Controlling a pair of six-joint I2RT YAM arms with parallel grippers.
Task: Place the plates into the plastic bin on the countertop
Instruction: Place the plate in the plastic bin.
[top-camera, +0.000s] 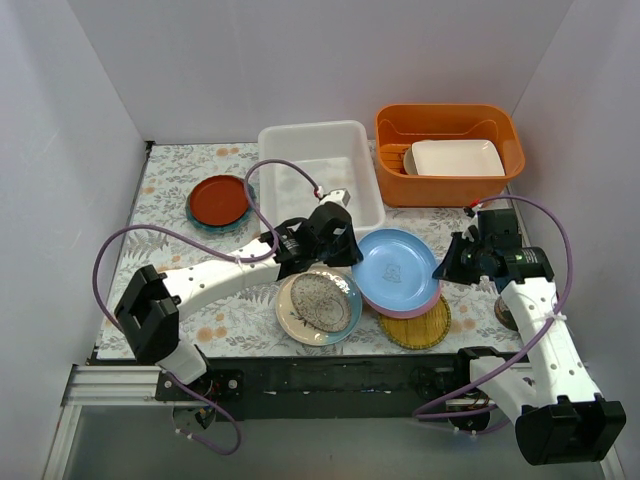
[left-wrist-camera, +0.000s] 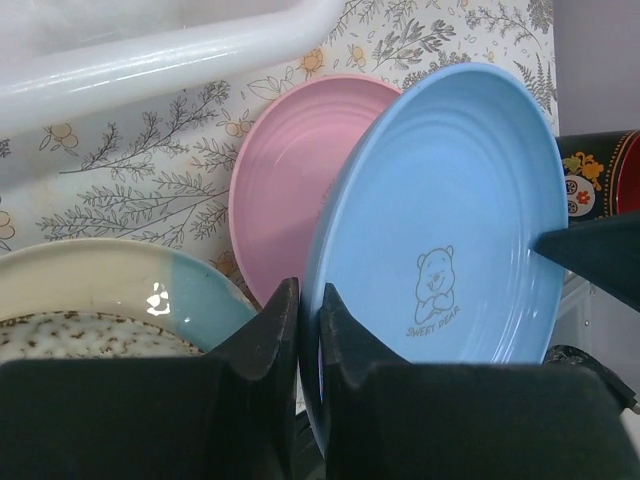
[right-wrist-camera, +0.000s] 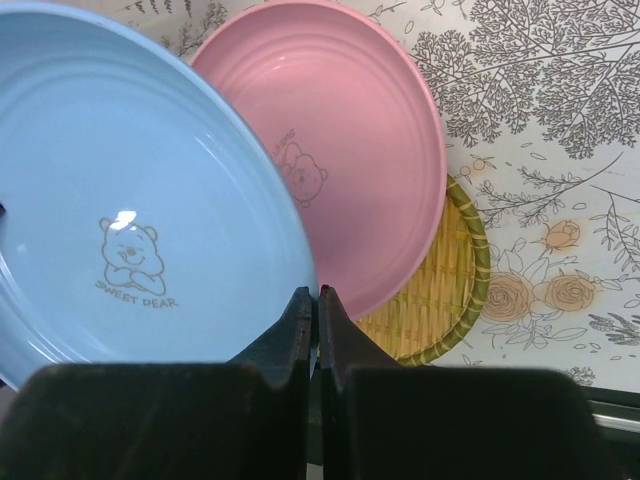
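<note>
A light blue plate (top-camera: 397, 268) is held tilted above a pink plate (top-camera: 420, 308), which lies on a woven yellow plate (top-camera: 425, 328). My left gripper (top-camera: 340, 250) is shut on the blue plate's left rim (left-wrist-camera: 450, 200); its jaws (left-wrist-camera: 308, 295) pinch the edge. My right gripper (top-camera: 443, 270) is shut on the opposite rim (right-wrist-camera: 130, 180), with its jaws (right-wrist-camera: 316, 295) closed on the edge. A speckled plate with a teal rim (top-camera: 318, 305) lies front centre. A red-brown plate (top-camera: 220, 198) sits on a teal plate at the left. The white plastic bin (top-camera: 355, 135) stands behind, with no plate visible in it.
An orange tub (top-camera: 448, 118) holding a white rectangular dish (top-camera: 457, 157) stands right of the bin. A dark flowered cup with a red inside (left-wrist-camera: 600, 185) stands by the right arm. The pink plate (right-wrist-camera: 360, 150) and woven plate (right-wrist-camera: 440, 290) lie below the blue one.
</note>
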